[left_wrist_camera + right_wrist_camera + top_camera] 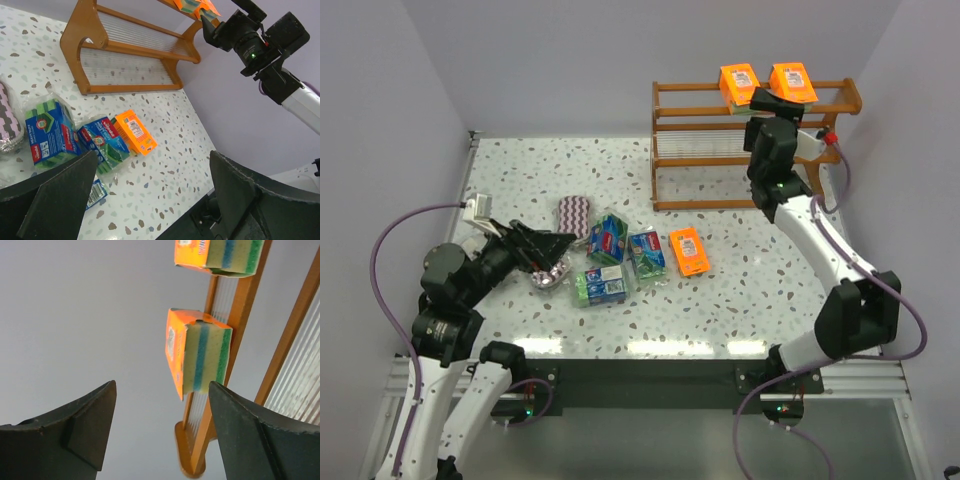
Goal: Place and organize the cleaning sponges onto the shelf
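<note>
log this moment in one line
left gripper open | right gripper open by shelf top | two orange packs on top tier | third orange pack, three blue-green packs on table

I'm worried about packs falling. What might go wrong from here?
The right end effector, open, sits close to an orange pack on the top tier of the shelf; retreating could nudge it off. The blue-green packs lie crowded well below the open left end effector, so it might catch two.

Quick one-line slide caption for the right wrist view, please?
Right wrist view: open right hand facing two orange sponge packs sitting on the wooden shelf.
</note>
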